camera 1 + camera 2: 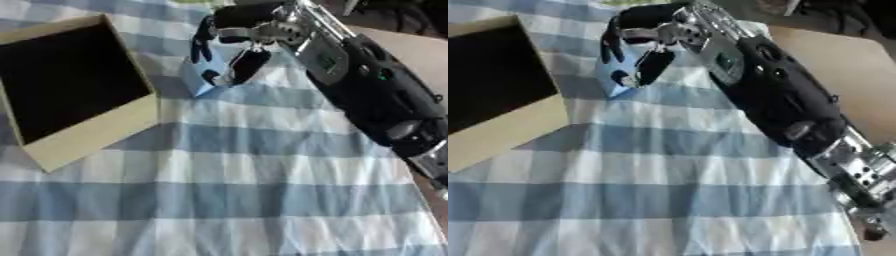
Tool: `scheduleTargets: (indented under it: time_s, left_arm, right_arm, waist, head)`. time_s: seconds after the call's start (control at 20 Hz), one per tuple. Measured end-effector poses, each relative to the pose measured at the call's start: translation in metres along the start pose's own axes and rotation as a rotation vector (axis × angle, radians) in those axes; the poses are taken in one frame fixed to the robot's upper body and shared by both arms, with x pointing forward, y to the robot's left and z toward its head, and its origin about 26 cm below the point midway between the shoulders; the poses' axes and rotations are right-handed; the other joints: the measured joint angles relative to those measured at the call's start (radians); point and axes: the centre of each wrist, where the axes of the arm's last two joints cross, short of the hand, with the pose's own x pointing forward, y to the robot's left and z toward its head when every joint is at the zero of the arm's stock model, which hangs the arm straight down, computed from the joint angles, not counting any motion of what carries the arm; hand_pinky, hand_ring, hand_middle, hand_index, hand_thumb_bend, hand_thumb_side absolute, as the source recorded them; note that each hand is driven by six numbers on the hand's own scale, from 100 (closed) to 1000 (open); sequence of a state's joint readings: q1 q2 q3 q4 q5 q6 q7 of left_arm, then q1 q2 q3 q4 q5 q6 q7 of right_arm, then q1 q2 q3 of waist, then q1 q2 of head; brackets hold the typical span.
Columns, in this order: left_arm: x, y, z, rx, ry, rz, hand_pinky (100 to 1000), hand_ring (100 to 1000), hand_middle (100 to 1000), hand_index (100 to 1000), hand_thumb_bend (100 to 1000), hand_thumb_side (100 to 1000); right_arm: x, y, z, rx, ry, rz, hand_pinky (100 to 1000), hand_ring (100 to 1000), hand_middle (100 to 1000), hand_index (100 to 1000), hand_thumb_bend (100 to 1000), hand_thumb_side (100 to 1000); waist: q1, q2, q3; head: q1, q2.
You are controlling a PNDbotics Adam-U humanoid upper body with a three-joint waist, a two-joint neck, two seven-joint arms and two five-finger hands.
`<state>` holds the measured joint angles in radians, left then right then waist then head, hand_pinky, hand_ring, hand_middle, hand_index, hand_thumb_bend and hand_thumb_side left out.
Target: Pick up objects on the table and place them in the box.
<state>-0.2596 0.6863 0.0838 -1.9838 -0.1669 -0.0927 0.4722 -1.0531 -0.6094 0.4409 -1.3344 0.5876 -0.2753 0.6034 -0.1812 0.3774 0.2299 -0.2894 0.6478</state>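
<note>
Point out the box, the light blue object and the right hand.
box (96, 127), left eye view, its tan front wall.
light blue object (198, 80), left eye view, its lower corner.
right hand (249, 27), left eye view, its black back.

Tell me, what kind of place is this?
Probably a robot practice table, not a home. A blue checked cloth covers it, an open box waits at the left, and the right robot hand curls round a pale blue thing.
</note>
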Motion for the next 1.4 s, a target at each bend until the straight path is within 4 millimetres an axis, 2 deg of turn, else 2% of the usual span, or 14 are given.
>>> scheduleTargets:
  time_s: [0.1,0.25,0.4,0.8,1.1,1.4]
  left_arm:
    - [0.000,0.000,0.000,-0.001,-0.001,0.000,778,790,737,818,566,730]
    - [-0.001,0.000,0.002,-0.005,0.002,-0.003,777,788,735,818,565,730]
    - [-0.001,0.000,0.002,-0.006,0.003,-0.004,776,788,735,818,563,730]
    - [-0.001,0.000,0.002,-0.008,0.002,-0.003,776,789,735,819,561,731]
    - [-0.001,0.000,0.002,-0.010,-0.001,-0.001,775,789,735,819,559,731]
    - [-0.001,0.000,0.001,-0.011,-0.005,0.000,774,790,735,819,556,731]
  right_arm:
    - [0.001,0.000,0.003,0.000,-0.001,0.009,874,886,731,879,303,417]
    - [0.008,-0.010,0.012,0.032,-0.018,0.060,914,933,799,928,383,455]
    - [0.017,-0.024,0.023,0.058,-0.024,0.114,934,951,840,956,416,455]
    - [0.020,-0.040,0.035,0.019,0.038,0.140,945,961,870,989,435,459]
    - [0.006,-0.038,0.034,0.001,0.112,0.127,945,963,881,994,434,460]
    - [-0.004,-0.036,0.032,-0.009,0.138,0.122,943,965,885,995,420,471]
  waist:
    - [0.000,0.003,0.001]
    - [-0.002,0.004,0.001]
    - [-0.003,0.004,0.000]
    - [-0.003,0.005,-0.004]
    - [-0.006,0.014,0.005]
    - [-0.022,0.030,0.025]
  head:
    - [-0.002,-0.003]
    - [0.002,-0.003]
    - [0.008,-0.003]
    - [0.010,-0.003]
    - [-0.005,-0.016]
    - [-0.016,-0.026]
